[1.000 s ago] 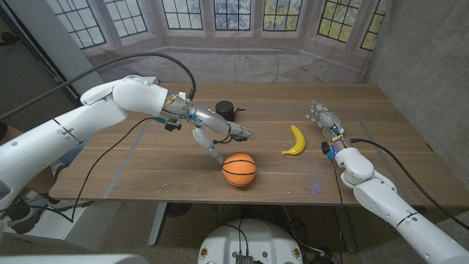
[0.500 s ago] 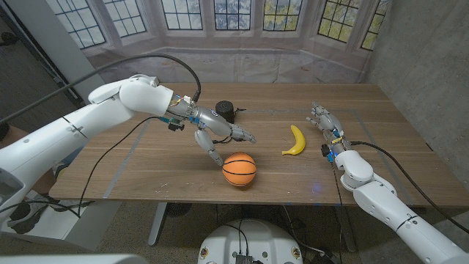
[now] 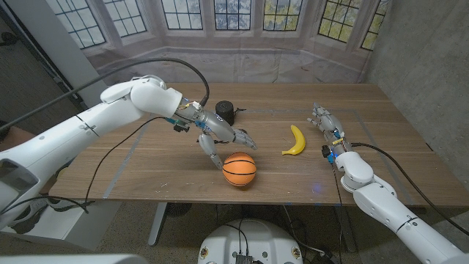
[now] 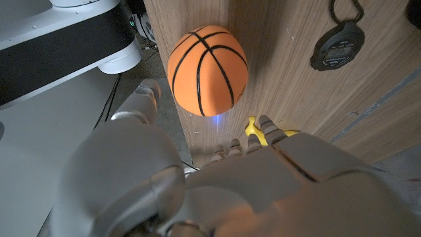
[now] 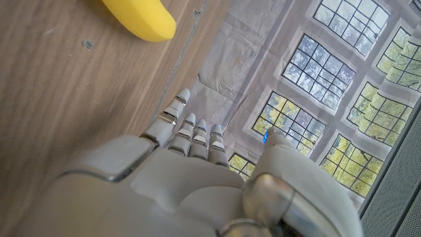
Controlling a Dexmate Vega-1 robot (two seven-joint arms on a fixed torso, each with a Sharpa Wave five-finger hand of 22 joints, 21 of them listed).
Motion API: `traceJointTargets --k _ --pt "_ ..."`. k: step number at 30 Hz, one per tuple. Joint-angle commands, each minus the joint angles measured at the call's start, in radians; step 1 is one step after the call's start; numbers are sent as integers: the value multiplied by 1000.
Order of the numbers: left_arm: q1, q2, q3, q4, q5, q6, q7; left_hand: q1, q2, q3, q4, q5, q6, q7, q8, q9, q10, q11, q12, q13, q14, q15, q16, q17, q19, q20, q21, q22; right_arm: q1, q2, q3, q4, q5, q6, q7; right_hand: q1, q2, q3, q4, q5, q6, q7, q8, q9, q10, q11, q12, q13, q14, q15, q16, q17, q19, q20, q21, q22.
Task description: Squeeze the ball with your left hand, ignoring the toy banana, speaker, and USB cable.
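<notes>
An orange ball (image 3: 239, 169) with black seams, like a small basketball, sits near the table's front edge, at the middle. My left hand (image 3: 222, 134) hovers just behind and to the left of it, fingers spread, holding nothing; a small gap separates them. From the left wrist, the ball (image 4: 208, 69) shows just beyond the hand's (image 4: 197, 178) fingertips. My right hand (image 3: 325, 121) stands at the right side of the table, fingers extended and empty, close to the toy banana (image 3: 295, 140).
A round black speaker (image 3: 224, 111) stands behind my left hand, seen too from the left wrist (image 4: 341, 47). The banana's tip (image 5: 141, 16) shows from the right wrist. The table's front edge runs close to the ball.
My left arm has moved slightly down, bringing the open hand closer to the ball. The ball, banana and right hand have stayed put.
</notes>
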Motion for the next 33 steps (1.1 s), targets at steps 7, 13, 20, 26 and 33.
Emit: traceJointTargets --k 7,13,20,26,33 --pt "12 4 17 -25 53 -9 1 16 -2 -7 2 -5 -131 12 4 2 -89 4 0 3 -27 1 3 3 -9 -1 1 2 -17 0 0 -11 -10 9 -8 -6 -1 1 -10 0 -8 0 2 3 -6 -3 2 3 -3 4 6 2 2 7 5 5" --pt "29 11 5 -33 68 -26 29 19 -4 -9 3 -5 -129 12 8 2 -89 4 1 3 -29 1 4 3 -13 -1 0 2 -32 -2 5 -21 -12 15 -12 -7 0 2 -11 0 -10 0 2 3 -7 -4 2 3 -4 3 6 2 2 7 5 5" --pt "51 17 -8 -43 98 -42 62 22 -5 -12 4 -6 -125 14 13 2 -95 5 1 4 -36 1 3 3 -17 -2 1 3 -44 -3 7 -24 -16 25 -11 -7 0 2 -13 0 -9 0 3 3 -7 -2 3 3 -5 3 6 2 2 9 5 5" --pt "74 17 -18 -43 145 -63 105 25 -5 -14 6 -7 -122 13 16 2 -101 5 0 4 -40 1 3 3 -20 -5 1 3 -50 -3 8 -21 -15 32 -6 -8 1 2 -14 0 -9 0 3 3 -7 -3 3 3 -4 3 6 2 1 8 5 5" --pt "80 14 -19 -35 167 -73 123 29 -7 -16 7 -8 -119 10 19 2 -101 2 2 5 -43 1 4 3 -23 -8 1 3 -50 4 6 -11 -11 44 2 -9 1 2 -15 0 -9 0 4 3 -7 -3 4 3 -3 3 7 2 2 8 5 5"
